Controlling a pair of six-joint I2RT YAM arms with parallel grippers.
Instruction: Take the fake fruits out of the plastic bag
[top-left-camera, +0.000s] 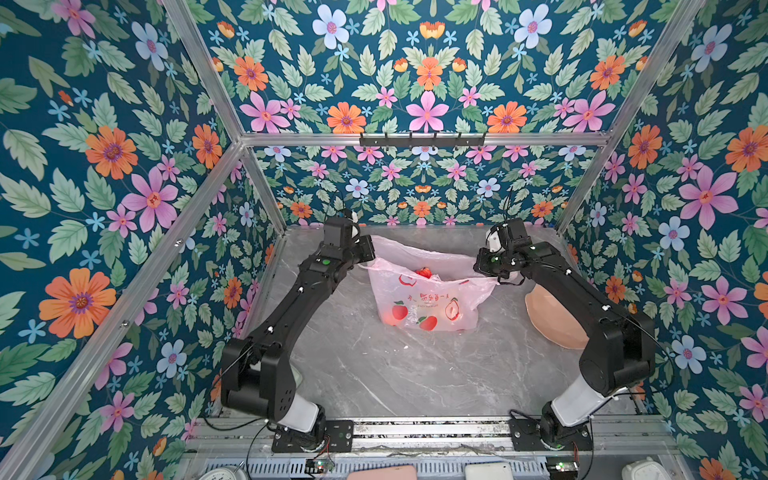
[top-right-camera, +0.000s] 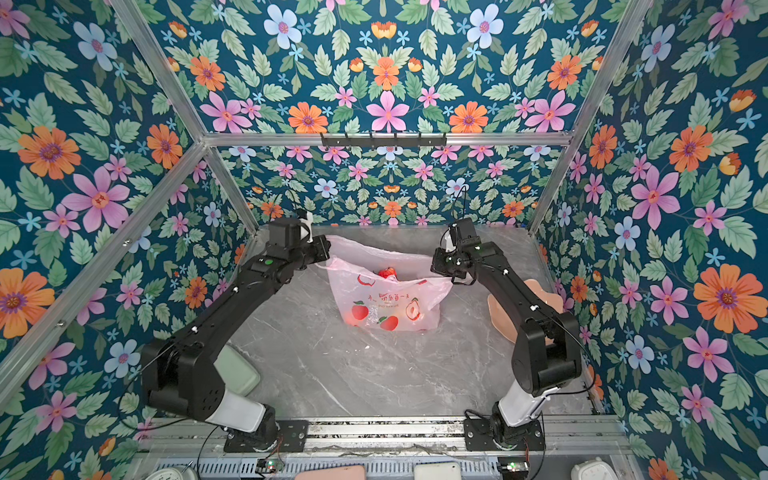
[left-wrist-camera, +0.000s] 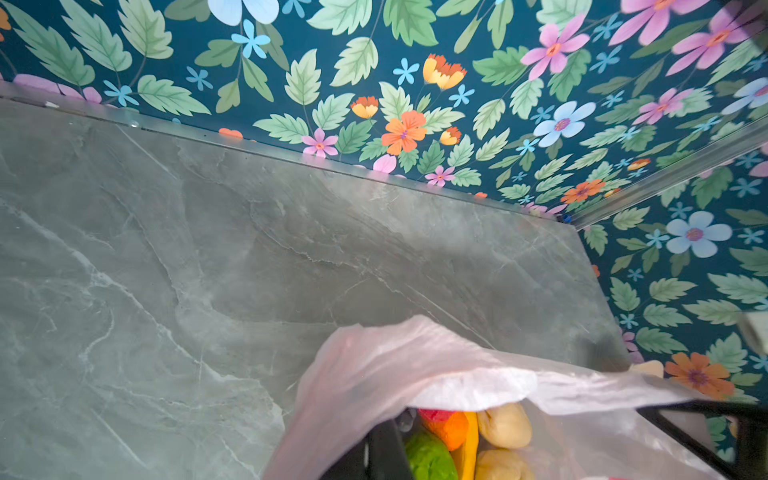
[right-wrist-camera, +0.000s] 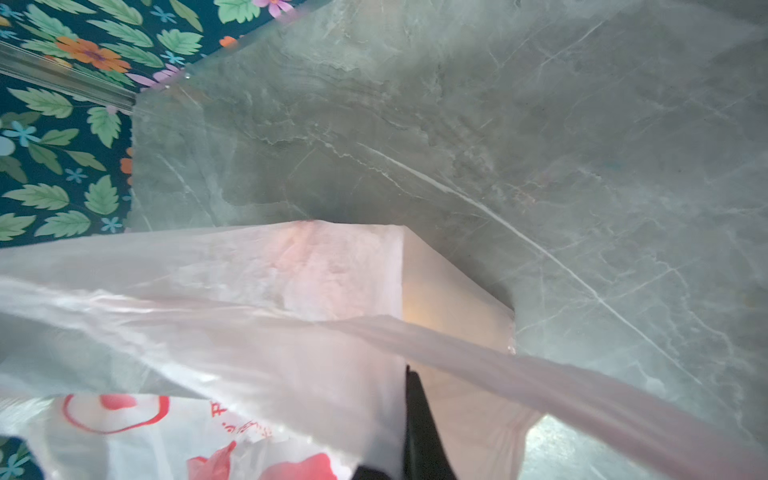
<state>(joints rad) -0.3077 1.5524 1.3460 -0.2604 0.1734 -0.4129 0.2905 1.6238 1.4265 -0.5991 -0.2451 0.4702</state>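
Observation:
The pink plastic bag (top-left-camera: 428, 299) (top-right-camera: 386, 299) stands on the grey marble table in both top views, its mouth stretched between my two grippers. My left gripper (top-left-camera: 369, 259) (top-right-camera: 325, 258) is shut on the bag's left rim. In the left wrist view the film drapes over its black finger (left-wrist-camera: 386, 451). My right gripper (top-left-camera: 485, 266) (top-right-camera: 441, 266) is shut on the right rim, its black finger (right-wrist-camera: 419, 428) against the film. Inside lie the fake fruits: a green one (left-wrist-camera: 430, 457), an orange (left-wrist-camera: 449, 428), a yellow banana (left-wrist-camera: 469, 449), cream lumps (left-wrist-camera: 505, 424). A red fruit (top-left-camera: 424, 273) shows through the mouth.
A peach-pink plate (top-left-camera: 548, 320) (top-right-camera: 500, 316) lies right of the bag, partly under the right arm. A pale green dish (top-right-camera: 241, 370) sits under the left arm's elbow. Floral walls close in the table at the back and on both sides. Bare marble lies in front of the bag.

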